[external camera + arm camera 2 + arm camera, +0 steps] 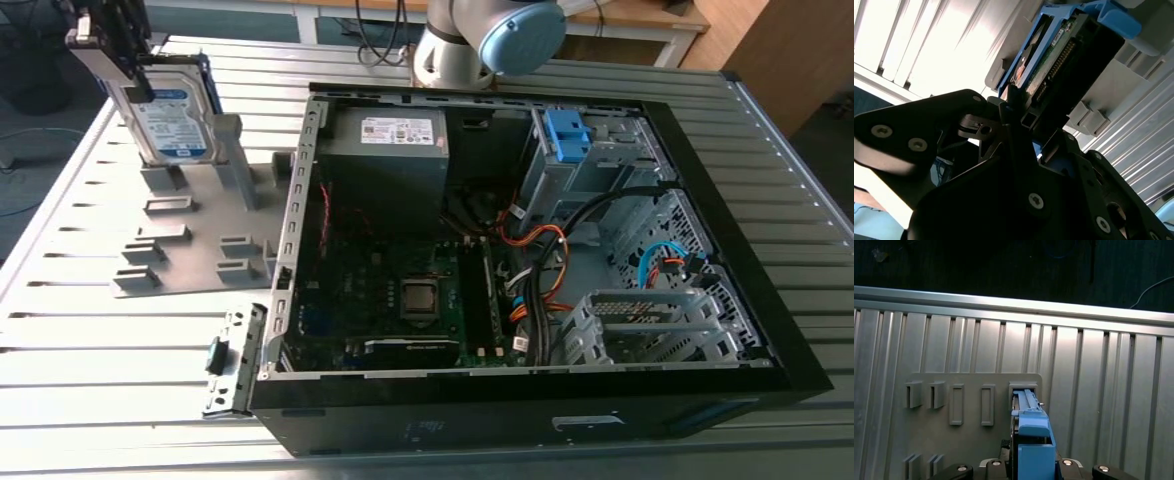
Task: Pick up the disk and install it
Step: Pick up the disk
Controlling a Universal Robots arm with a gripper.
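The disk (174,115) stands on edge in the grey slotted holder (180,260) on the exterior view's far left, its blue-and-white label facing the camera. My gripper (110,45) is at its upper end, shut on the disk. In the second wrist view the dark fingers (1013,107) straddle the blue-framed disk (1054,60). In the first wrist view the disk (1031,432) shows edge-on, its far end at a slot of the holder plate (969,440).
An open black computer case (787,330) lies on the slatted metal table (120,350), to the exterior view's right of the holder. Inside are a grey power supply (387,150), a silver drive cage with a blue latch (567,135), the motherboard and loose cables. The arm's base (481,40) stands behind the case.
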